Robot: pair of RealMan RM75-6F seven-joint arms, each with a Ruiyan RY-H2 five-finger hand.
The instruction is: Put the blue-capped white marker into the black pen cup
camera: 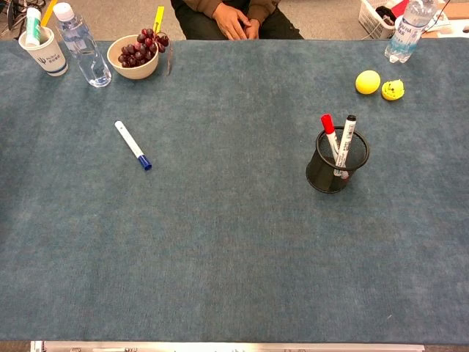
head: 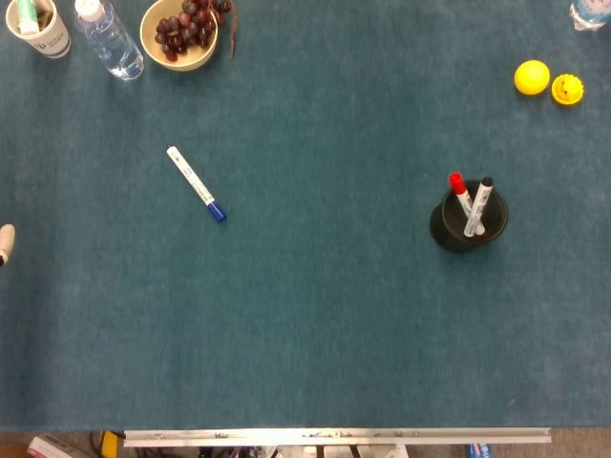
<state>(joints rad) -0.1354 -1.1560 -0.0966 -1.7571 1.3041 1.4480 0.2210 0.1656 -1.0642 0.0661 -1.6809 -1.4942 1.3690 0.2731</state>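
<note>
Blue-capped white marker (head: 196,184) lying flat on the blue desk (head: 315,315), left of centre, cap end toward the near edge, touching nothing. One black pen cup (head: 466,225) well apart to the right, upright, holding two markers — one red-capped (head: 460,192), one black-capped (head: 480,202). Along the far edge: one bowl (camera: 133,56) of dark grapes, two clear water bottles (camera: 82,44), one paper cup (camera: 44,51) with a tube standing in it, two yellow objects (camera: 368,81) side by side. Left hand (head: 5,244) only a pale sliver at the left frame edge in the head view — fingers impossible to judge. Right hand out of sight.
</note>
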